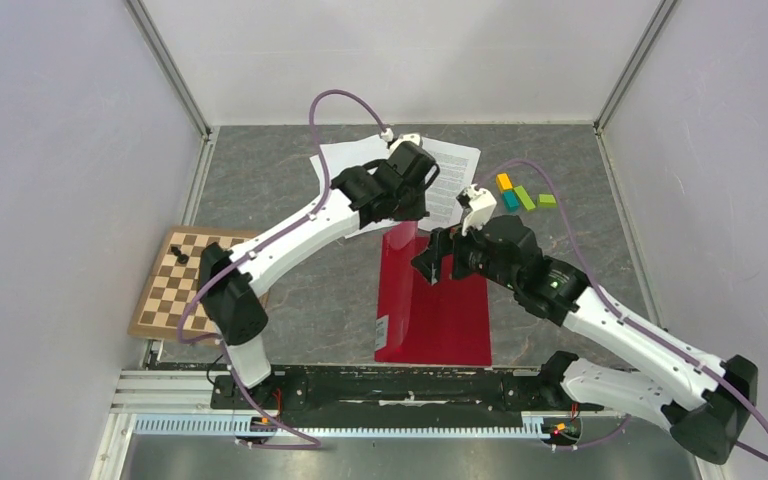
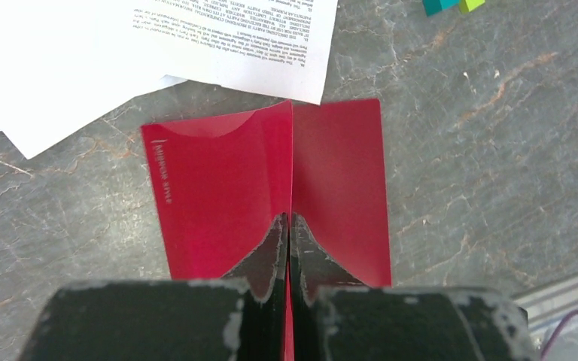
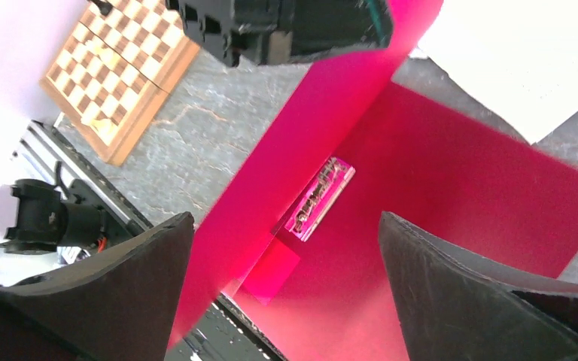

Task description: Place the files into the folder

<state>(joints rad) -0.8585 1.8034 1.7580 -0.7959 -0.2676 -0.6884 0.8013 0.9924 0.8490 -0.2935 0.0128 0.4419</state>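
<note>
The crimson folder [image 1: 440,315] lies in the middle of the table, its cover [image 3: 301,128] lifted on edge along the left side. My left gripper [image 1: 407,205] is shut on the cover's far edge and holds it up; in the left wrist view the fingertips [image 2: 290,226] pinch the thin red edge of the folder [image 2: 218,188]. My right gripper [image 1: 432,262] hangs open and empty over the open folder. Between its jaws [image 3: 284,218] I see the inner metal clip [image 3: 322,197] and the pink square [image 3: 271,271]. The files [image 1: 455,165] lie behind the folder, one of them printed [image 2: 226,37].
A wooden chessboard [image 1: 185,285] with a black piece [image 1: 181,256] sits at the left. Coloured blocks [image 1: 523,195] lie at the back right. White walls close in the table on three sides.
</note>
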